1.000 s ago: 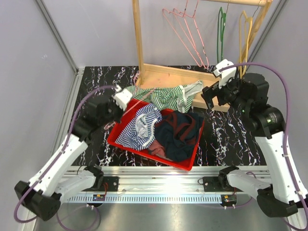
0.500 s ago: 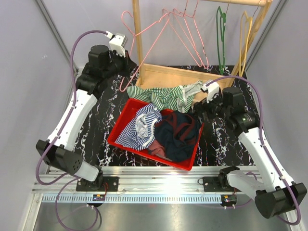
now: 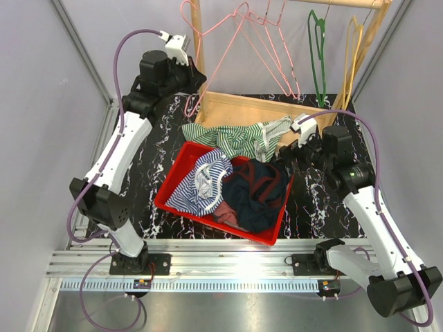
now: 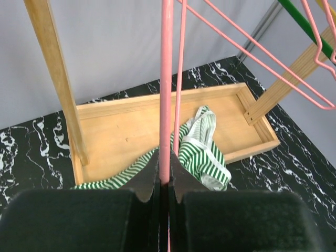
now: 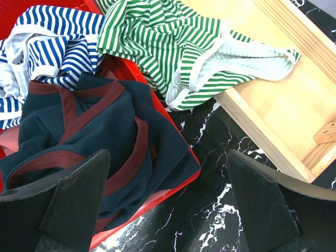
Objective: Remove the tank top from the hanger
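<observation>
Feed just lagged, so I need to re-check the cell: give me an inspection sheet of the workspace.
Surface: black marbled table, wooden rack base at the back.
Job's things: green striped tank top lies across the rack base and the rim of the red tray; pink hanger held high, looks bare.
Clutter: blue striped garment and dark garment in the tray; spare hangers on the rail.
Grippers: left gripper shut on the pink hanger; right gripper open, empty, beside the tray.
Cables: purple cables along both arms, no snag seen.
Surroundings: grey walls; nothing else seen.
</observation>
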{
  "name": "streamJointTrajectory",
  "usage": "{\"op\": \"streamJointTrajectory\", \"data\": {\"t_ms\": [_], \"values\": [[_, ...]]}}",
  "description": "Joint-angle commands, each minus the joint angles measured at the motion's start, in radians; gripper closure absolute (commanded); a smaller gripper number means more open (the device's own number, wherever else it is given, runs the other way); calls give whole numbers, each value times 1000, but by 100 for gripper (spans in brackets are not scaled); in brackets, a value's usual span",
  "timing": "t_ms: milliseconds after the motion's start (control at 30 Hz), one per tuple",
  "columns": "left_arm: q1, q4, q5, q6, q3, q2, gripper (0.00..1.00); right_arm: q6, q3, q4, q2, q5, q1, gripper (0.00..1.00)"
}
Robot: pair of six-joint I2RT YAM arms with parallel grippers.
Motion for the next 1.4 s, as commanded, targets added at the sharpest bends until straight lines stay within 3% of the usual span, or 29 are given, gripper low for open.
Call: {"op": "streamJointTrajectory", "data": {"t_ms": [0,400,800,1167,1367], "values": [[3,115,-41,-15,78,29,100,2,-3,46,-4,-20,-5,0],[-48,71,-116,80,336,226,100,-4,-10,49,10,-20,-6,0],[-52,134,-82,100,506,388,100,-4,-15,51,24,-20,-6,0],[-58,344,-103,46,551,470,100,-1,-12,44,32,-46,-6,0],[-65,351,-97,51,513,450,100,-47,-14,12,33,-90,-6,0]]}}
